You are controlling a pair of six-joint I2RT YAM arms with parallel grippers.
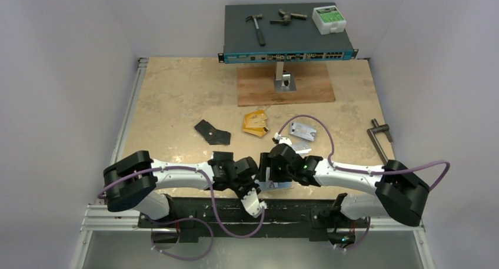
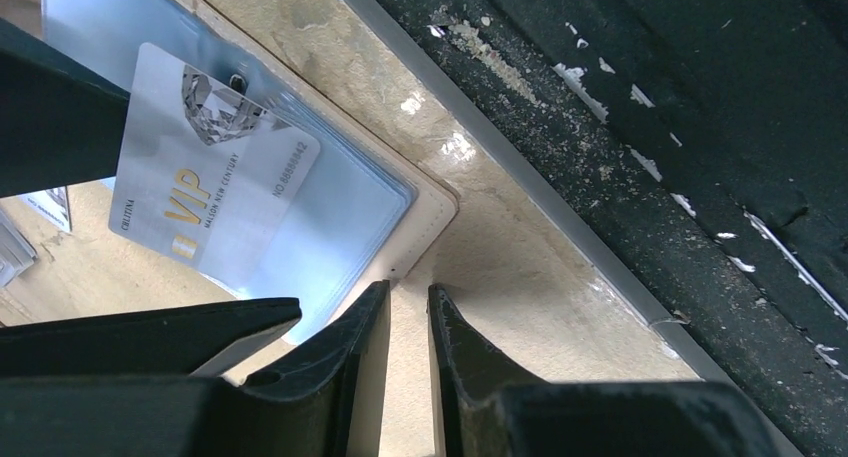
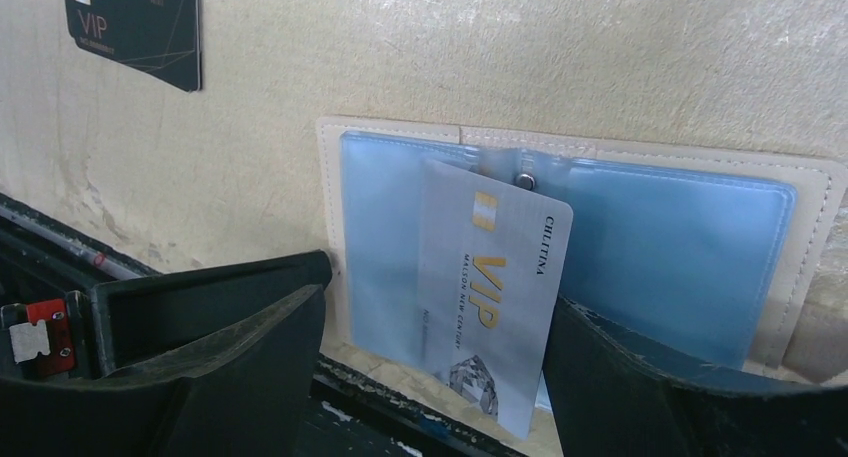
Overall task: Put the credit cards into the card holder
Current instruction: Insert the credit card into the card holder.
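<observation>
The card holder (image 3: 812, 227) lies open near the table's front edge, with a beige rim and light-blue pockets (image 2: 340, 227). A silvery credit card (image 3: 495, 297) marked VIP lies on the pockets, one end over the holder's near edge (image 2: 205, 182). My right gripper (image 3: 440, 297) is open wide with the card between its fingers, and the left finger stands well clear of it. My left gripper (image 2: 408, 292) has its tips at the holder's beige corner (image 2: 425, 212), a narrow slit apart with only table between them. Orange credit cards (image 1: 255, 123) and silvery ones (image 1: 303, 130) lie farther back.
A black VIP card (image 3: 140, 22) lies on the table beyond the holder. Fanned black credit cards sit left of the orange cards. The black rail (image 2: 650, 127) runs along the table's front edge. A wooden board (image 1: 285, 85) and a raised switch (image 1: 288, 30) with tools stand at the back.
</observation>
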